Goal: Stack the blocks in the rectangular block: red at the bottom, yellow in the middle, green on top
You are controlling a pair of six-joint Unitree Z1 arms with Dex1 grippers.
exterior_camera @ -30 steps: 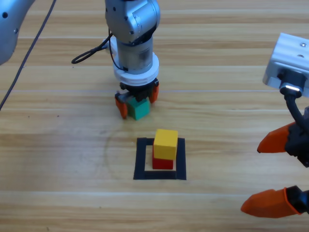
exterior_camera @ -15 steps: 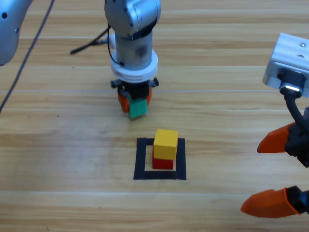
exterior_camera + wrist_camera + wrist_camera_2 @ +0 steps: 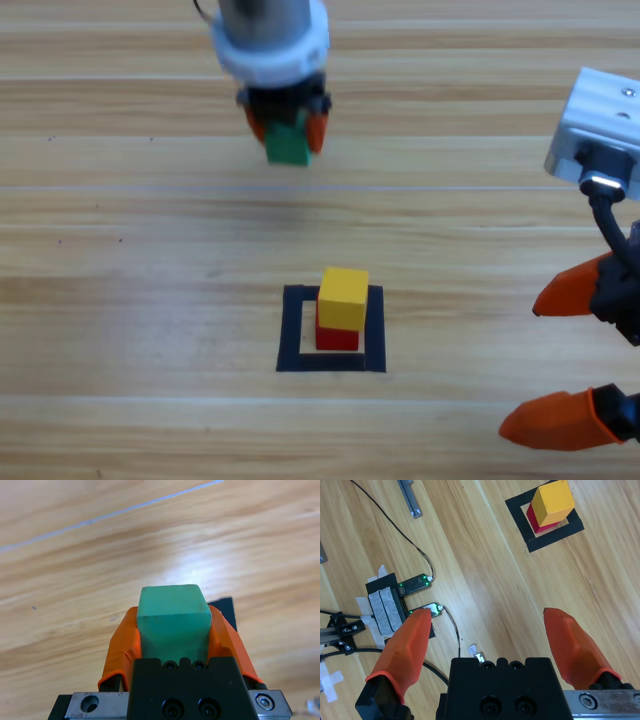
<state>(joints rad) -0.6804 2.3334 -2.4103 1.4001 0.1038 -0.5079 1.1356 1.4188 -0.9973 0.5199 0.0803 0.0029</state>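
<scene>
The green cube (image 3: 288, 146) is held clamped between the orange jaws of the left gripper (image 3: 286, 128), which hangs from the top edge of the high view, well apart from the taped square and lifted clear of the wooden table (image 3: 120, 300). In the left wrist view the same green cube (image 3: 173, 622) is seen pinched on both sides by the jaws of the left gripper (image 3: 174, 630), its top face level, with a corner of black tape showing just past it on the wood.

The yellow cube (image 3: 343, 298) is stacked on the red cube (image 3: 337, 337) inside the black tape square (image 3: 292, 330); the yellow one sits slightly twisted and offset on the red one. Both are also seen in the right wrist view, the yellow cube (image 3: 551, 501) on the red cube (image 3: 538, 521) within the tape square (image 3: 555, 534).

The right gripper (image 3: 565, 360) is parked at the right edge of the high view, its jaws spread wide with nothing between them. In its own wrist view the right gripper (image 3: 492, 635) looks down on bare wood, thin black cables (image 3: 395, 527) and small taped electronic modules (image 3: 400, 600).
</scene>
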